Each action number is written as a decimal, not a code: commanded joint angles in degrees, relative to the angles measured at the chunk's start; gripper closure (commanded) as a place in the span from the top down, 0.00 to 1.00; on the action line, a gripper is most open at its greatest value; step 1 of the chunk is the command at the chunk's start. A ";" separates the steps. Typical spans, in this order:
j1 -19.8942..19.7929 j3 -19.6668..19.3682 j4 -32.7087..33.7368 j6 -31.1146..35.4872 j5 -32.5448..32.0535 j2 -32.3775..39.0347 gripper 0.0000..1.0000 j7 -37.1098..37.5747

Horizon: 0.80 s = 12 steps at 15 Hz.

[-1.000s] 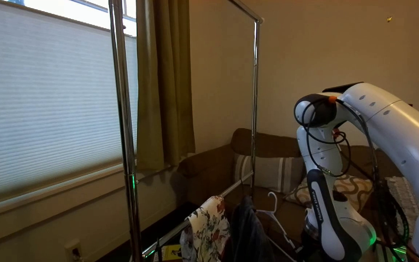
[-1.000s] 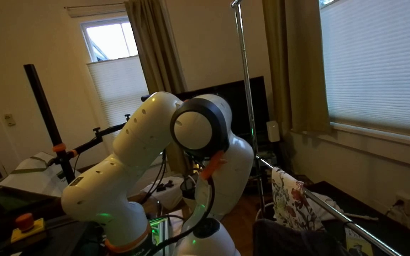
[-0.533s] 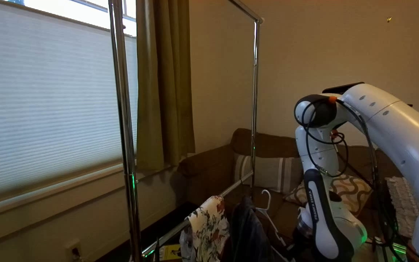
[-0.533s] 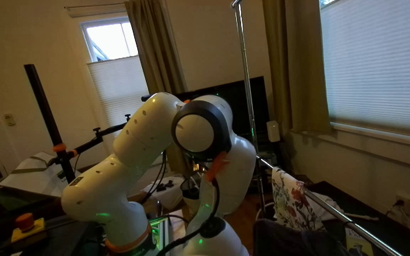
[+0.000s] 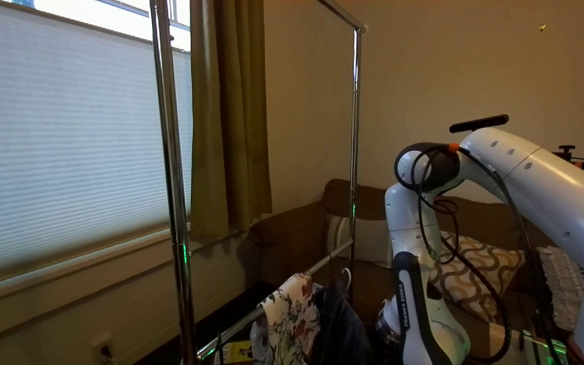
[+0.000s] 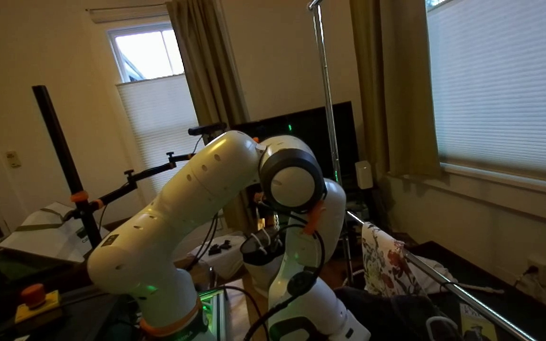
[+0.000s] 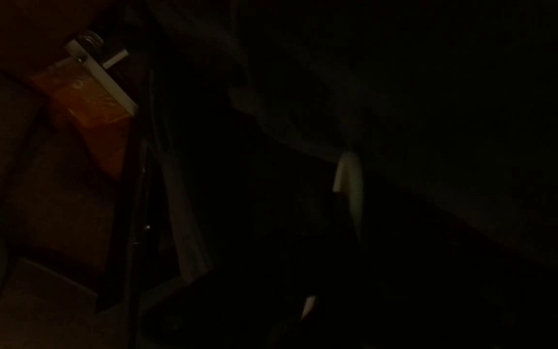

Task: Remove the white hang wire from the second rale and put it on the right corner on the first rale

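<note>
The white hang wire (image 7: 349,162) is off the second rale (image 5: 330,257): in an exterior view its hook (image 5: 350,279) rises just above the dark garment (image 5: 342,324), near the bar but apart from it, and the rest of it is out of sight there. The end effector (image 7: 337,218), nearly black in the wrist view, is drawn in narrow on the hang wire, whose white shows right at the fingertips; the exact contact is too dark to make out. The silver-ringed flange (image 5: 389,323) sits low, just beside the dark garment. Above it the forearm (image 5: 401,213) drops steeply from the sharply bent elbow (image 5: 441,167), and the upper arm (image 5: 550,172) slopes up to that joint from the base (image 6: 173,298). A black cable (image 6: 321,251) loops down along the forearm. In both exterior views the elbow shows higher than the second rale and lower than the first rale (image 5: 340,13), which meets an upright (image 5: 356,126) at its corner. A floral garment (image 5: 292,314) hangs over the second rale beside the dark one, with a brown sofa (image 5: 289,238) beyond.
</note>
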 commanded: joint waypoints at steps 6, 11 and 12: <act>-4.57 2.75 3.64 -11.77 -15.10 3.00 0.02 -0.27; -1.96 1.79 3.44 -12.89 -11.50 1.20 0.02 -1.92; 0.98 1.16 4.07 -15.16 -9.66 0.26 0.02 -3.01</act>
